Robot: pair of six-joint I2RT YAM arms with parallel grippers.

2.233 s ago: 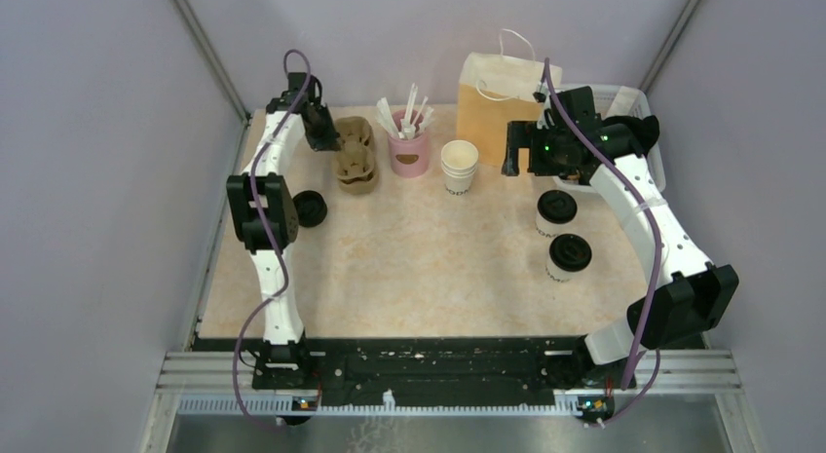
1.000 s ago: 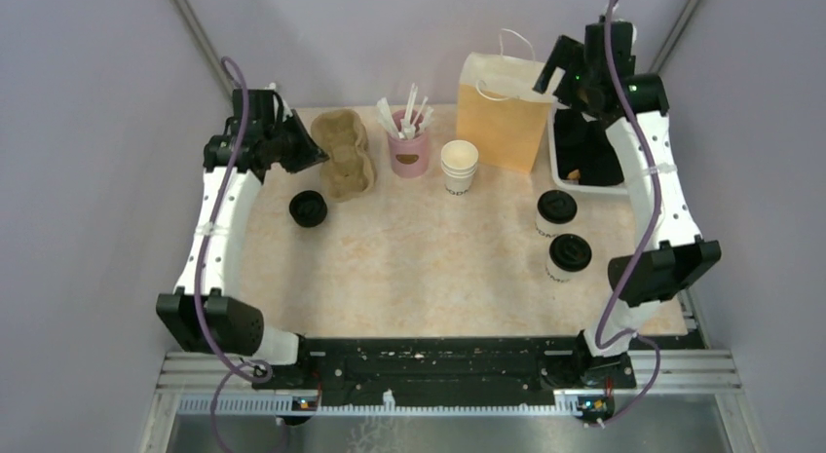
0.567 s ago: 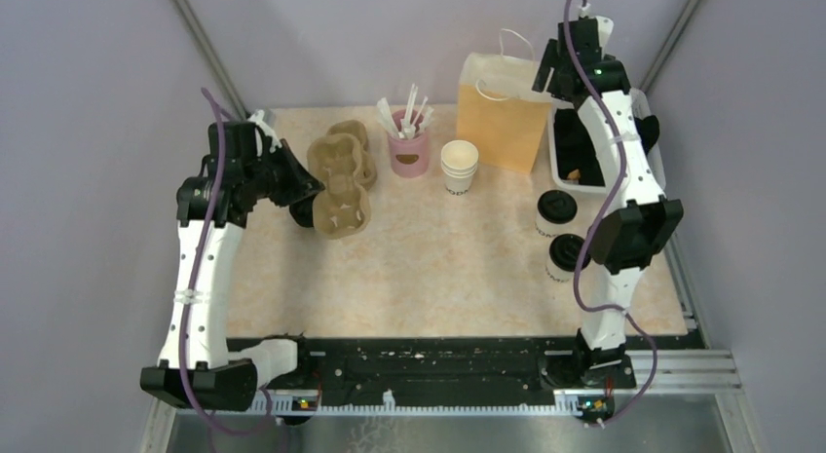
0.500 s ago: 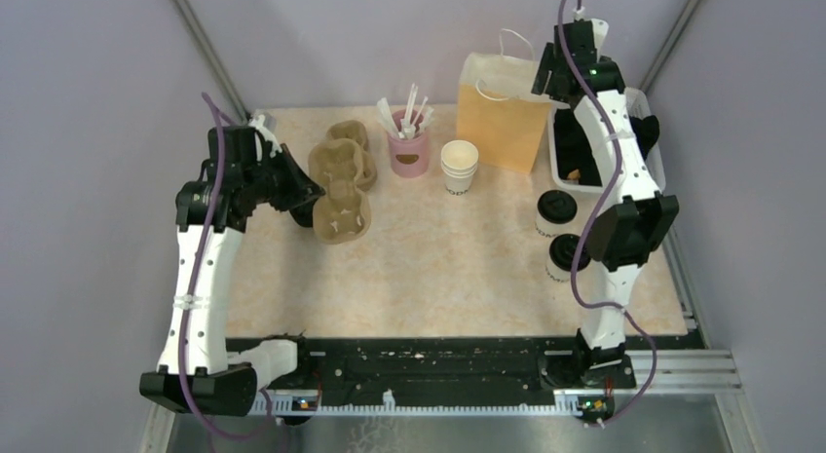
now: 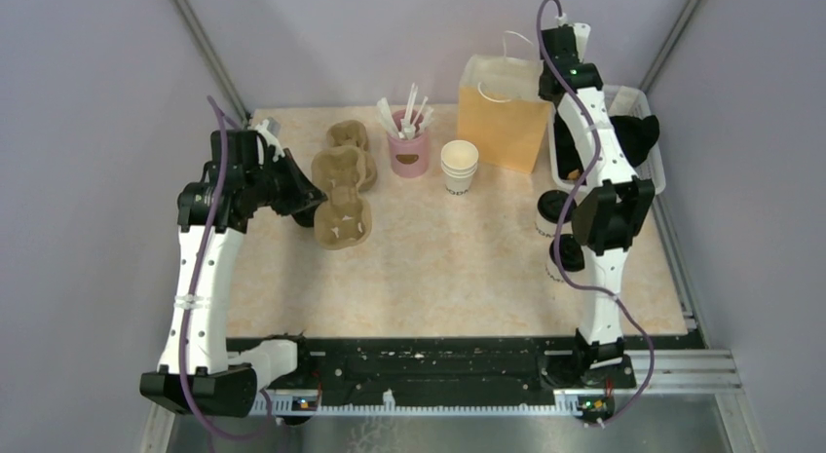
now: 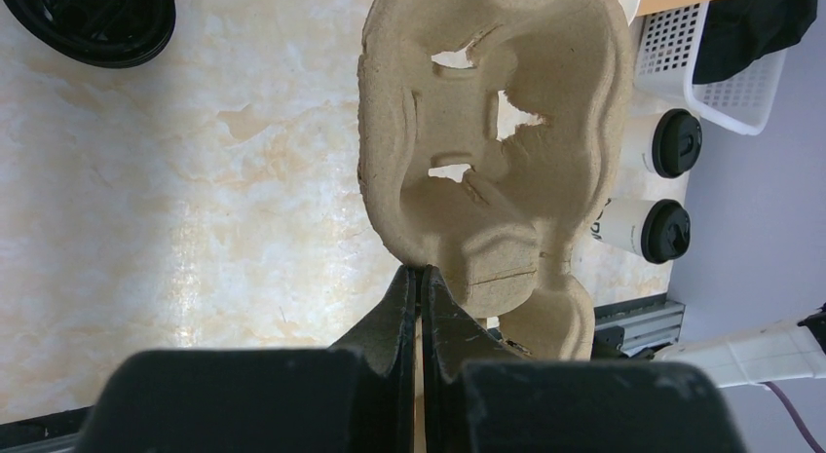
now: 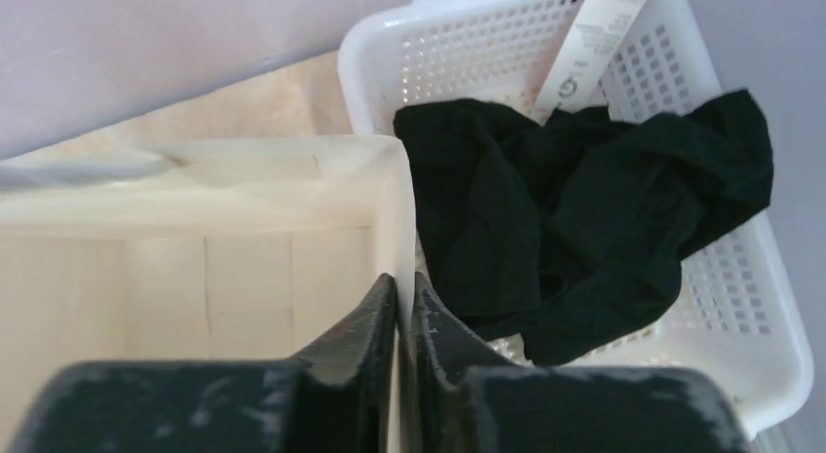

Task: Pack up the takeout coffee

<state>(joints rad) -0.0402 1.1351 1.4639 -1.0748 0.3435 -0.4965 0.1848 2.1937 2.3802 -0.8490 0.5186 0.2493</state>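
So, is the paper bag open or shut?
Open: the paper bag shows its bare inside from above; the right gripper pinches its rim.

Robot lab cell, plain grey walls [image 5: 88,132]

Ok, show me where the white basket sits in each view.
Top external: white basket in the far right corner, right of the paper bag.
Left wrist: white basket at upper right, beyond the cup carrier.
Right wrist: white basket fills the upper right, beside the paper bag.
Shared landmark: black cloth inside it.
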